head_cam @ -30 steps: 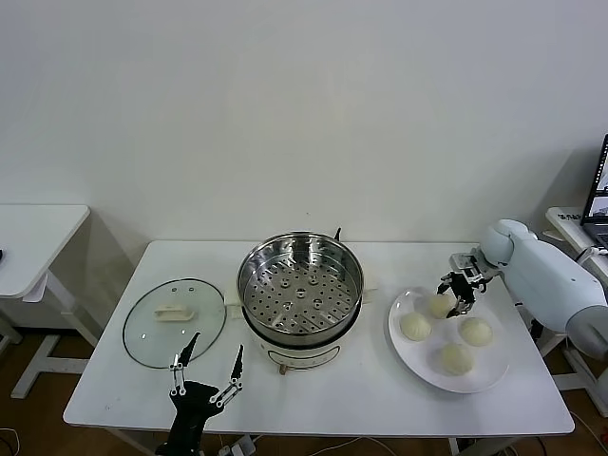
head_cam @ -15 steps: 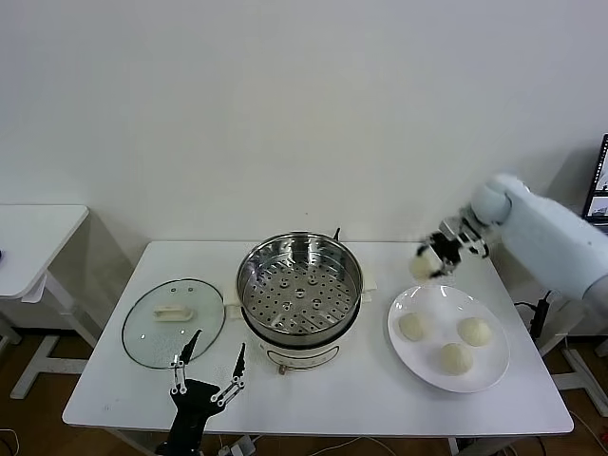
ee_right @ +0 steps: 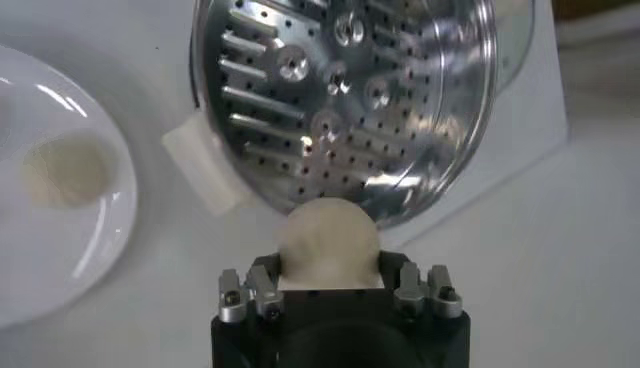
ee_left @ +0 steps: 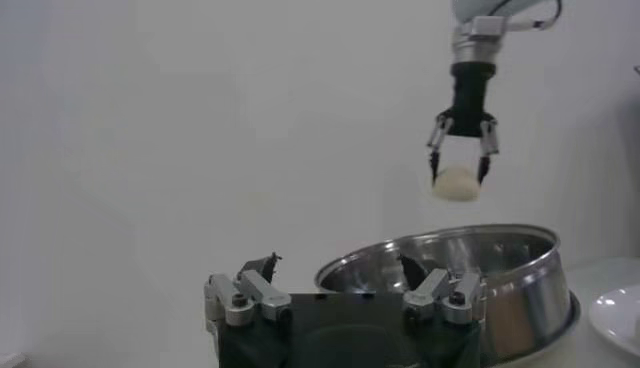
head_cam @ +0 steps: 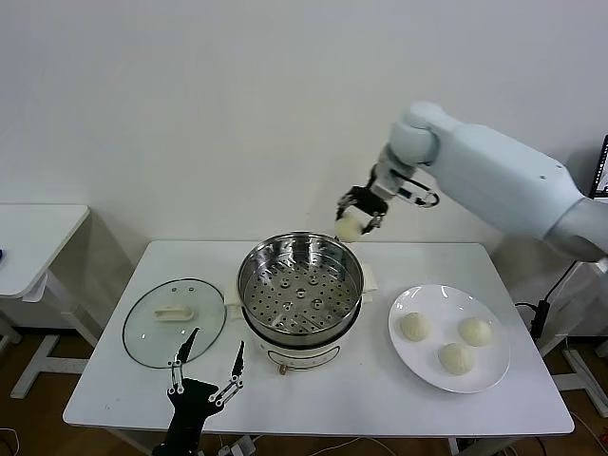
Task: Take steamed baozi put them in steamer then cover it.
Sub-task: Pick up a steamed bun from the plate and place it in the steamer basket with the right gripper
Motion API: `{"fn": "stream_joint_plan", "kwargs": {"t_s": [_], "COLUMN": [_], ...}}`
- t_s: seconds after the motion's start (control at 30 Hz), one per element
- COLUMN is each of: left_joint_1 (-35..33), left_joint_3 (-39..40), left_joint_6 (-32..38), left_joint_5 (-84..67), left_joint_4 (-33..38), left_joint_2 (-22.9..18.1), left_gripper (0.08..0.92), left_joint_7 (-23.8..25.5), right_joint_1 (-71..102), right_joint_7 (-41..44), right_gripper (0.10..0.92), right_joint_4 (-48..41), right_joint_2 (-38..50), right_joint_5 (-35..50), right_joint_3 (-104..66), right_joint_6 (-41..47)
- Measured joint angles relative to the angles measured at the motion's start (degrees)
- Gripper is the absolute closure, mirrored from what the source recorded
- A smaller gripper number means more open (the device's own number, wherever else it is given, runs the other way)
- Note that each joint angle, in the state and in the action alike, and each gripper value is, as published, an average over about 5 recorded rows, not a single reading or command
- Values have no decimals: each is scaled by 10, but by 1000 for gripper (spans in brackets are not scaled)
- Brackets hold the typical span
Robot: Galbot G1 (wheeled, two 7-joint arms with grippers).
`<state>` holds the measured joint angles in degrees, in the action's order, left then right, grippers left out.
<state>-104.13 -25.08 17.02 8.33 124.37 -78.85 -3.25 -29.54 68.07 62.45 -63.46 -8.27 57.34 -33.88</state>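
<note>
steamer (head_cam: 300,291): only bare perforated tray | plate (head_cam: 491,373): three baozi (head_cam: 457,358) | right gripper (head_cam: 358,218) fingers grip fourth baozi (head_cam: 350,226) above rim | left gripper (head_cam: 204,370) fingers spread

My right arm (head_cam: 503,185): smooth white rounded shell, thin black cable looped at the wrist. My right gripper (head_cam: 359,211): black body, silver screw-studded finger mounts. My left gripper (head_cam: 204,366): black, slim metal-linked fingers.

A white table (head_cam: 380,399) stands against a plain white wall (head_cam: 237,114). A round white plate (head_cam: 494,375) sits on its right part. A second white table (head_cam: 33,233) stands left of it.
</note>
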Motion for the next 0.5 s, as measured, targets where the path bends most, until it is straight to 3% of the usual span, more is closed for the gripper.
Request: {"fn": "stream_joint_plan", "kwargs": {"t_s": [0.5], "left_joint_1": [-7], "left_joint_3": [-6], "left_joint_6": [0], "left_joint_5": [-10], "left_joint_4": [11], "left_joint_2": [-4], "left_gripper": [177], "left_joint_7": [-6], "right_joint_1": [53], "right_joint_7": [-5], "right_gripper": [349], "right_joint_4": [-57], "right_joint_2": [-114], "right_joint_5": [-92], "right_joint_3": [7], "right_joint_6": [-43]}}
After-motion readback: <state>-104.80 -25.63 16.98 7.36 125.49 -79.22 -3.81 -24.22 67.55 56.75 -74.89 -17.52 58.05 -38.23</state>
